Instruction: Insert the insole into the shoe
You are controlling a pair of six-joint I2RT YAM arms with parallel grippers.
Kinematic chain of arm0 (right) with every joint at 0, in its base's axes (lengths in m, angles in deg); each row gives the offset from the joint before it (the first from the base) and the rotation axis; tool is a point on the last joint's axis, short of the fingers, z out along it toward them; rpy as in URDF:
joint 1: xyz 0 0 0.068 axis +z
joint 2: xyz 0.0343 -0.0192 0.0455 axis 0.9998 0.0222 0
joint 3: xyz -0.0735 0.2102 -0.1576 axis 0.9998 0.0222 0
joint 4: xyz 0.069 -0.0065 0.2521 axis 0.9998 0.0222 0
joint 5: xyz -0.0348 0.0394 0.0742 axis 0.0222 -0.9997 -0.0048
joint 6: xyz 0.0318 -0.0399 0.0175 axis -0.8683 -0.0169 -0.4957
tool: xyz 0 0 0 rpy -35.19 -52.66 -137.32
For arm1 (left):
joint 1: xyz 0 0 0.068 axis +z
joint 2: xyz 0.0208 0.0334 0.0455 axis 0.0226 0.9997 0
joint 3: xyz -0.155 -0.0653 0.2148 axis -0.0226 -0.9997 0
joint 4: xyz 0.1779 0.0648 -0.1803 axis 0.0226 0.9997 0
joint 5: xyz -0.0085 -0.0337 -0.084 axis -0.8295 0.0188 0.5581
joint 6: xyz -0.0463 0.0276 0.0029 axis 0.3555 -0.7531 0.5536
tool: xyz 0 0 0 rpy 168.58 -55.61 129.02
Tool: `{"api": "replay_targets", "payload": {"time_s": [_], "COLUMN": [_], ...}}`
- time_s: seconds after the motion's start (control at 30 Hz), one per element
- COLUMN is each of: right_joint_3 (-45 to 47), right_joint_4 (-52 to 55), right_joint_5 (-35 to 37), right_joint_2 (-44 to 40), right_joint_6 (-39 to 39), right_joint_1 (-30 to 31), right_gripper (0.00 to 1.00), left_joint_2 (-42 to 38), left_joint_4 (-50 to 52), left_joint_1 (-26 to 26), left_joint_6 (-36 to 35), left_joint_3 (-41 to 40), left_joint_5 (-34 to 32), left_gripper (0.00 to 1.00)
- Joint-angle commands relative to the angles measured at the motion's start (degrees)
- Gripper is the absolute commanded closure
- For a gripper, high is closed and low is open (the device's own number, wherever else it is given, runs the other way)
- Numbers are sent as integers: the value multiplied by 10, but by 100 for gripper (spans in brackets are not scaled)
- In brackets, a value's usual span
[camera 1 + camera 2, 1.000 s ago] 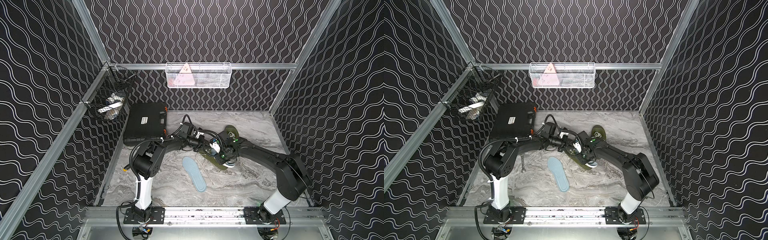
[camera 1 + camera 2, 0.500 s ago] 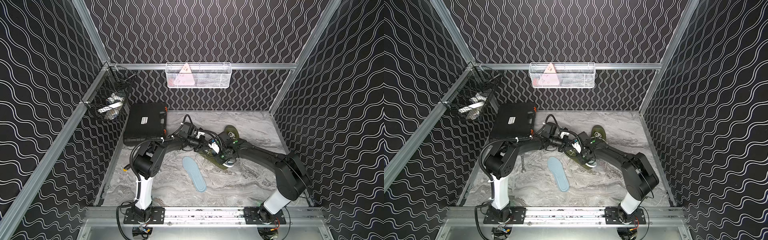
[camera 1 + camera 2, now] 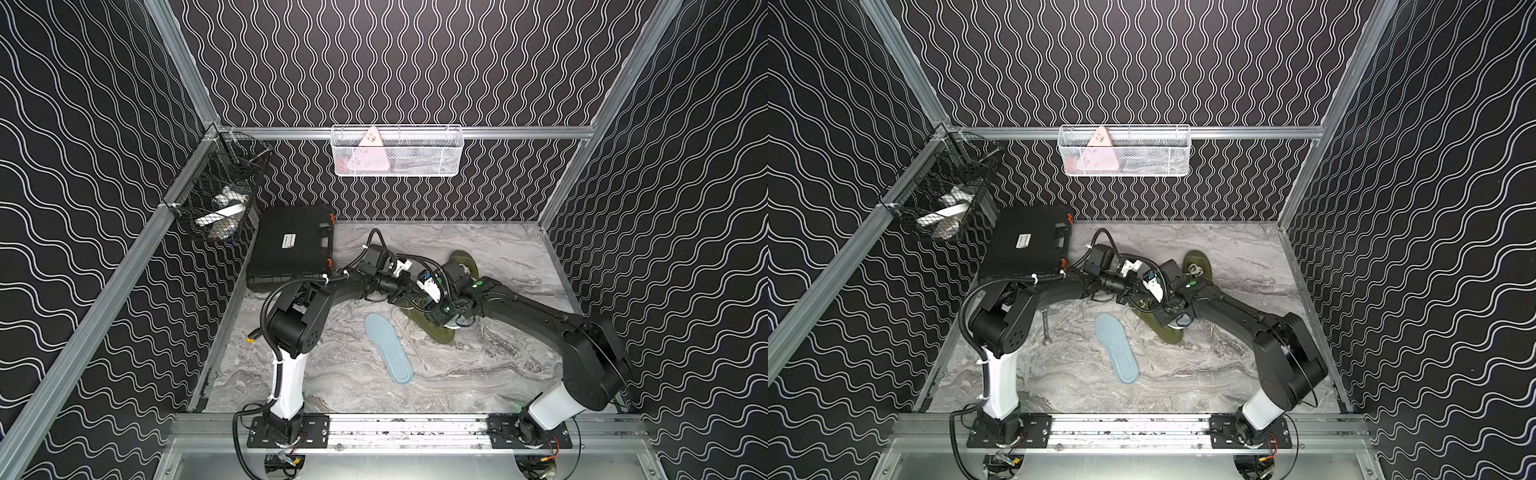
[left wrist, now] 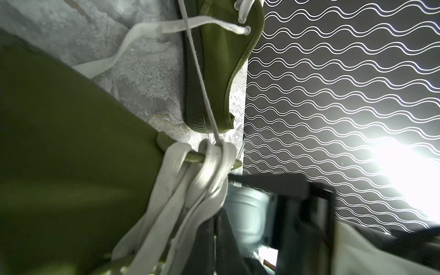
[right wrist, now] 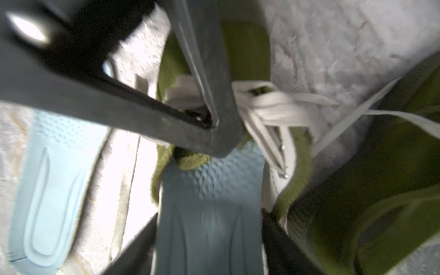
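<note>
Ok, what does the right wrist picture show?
A pale blue insole sits partly inside an olive green shoe, near the shut left gripper and white laces. A second blue insole lies on the grey marble table.

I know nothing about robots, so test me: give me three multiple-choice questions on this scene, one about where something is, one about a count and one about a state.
1. Where does the loose insole lie?
A) in the white basket
B) on the black case
C) on the table, beside the near shoe

2. How many green shoes are there?
A) one
B) two
C) three

3. What is the left gripper doing?
A) shut on the near shoe's laced edge
B) wide open in the air
C) shut on a wrench

Answers:
1 C: in both top views, the loose insole lies flat on the marble surface next to that shoe.
2 B: the near shoe, plus a far shoe behind the arms.
3 A: the right wrist view shows its tips pinched together at the green edge by the laces.
</note>
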Motion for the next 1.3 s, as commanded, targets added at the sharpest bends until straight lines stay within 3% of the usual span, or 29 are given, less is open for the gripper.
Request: {"api": "replay_targets", "payload": {"time_s": [0.0, 0.23, 0.37, 0.67, 0.8, 1.27], "right_joint_3": [3, 16, 5, 16, 12, -5], "right_joint_4": [35, 95, 138, 141, 147, 153], "right_joint_5": [-3, 3, 29, -6, -23, -28], "right_joint_2": [-22, -70, -70, -40, -37, -42], "right_joint_6": [-34, -86, -94, -89, -83, -89], "right_joint_1": [1, 1, -2, -25, -25, -12], "right_gripper": [18, 0, 0, 1, 10, 59], "left_joint_2": [-5, -10, -7, -12, -14, -23], "left_joint_4": [6, 16, 2, 14, 9, 17], "left_joint_1": [0, 0, 0, 0, 0, 0], "left_joint_6": [-11, -18, -8, -17, -13, -17], "left_joint_3": [5, 4, -1, 1, -3, -6], "left_joint_5": [5, -10, -9, -11, -12, -18], "left_gripper": [100, 100, 100, 100, 100, 100]}}
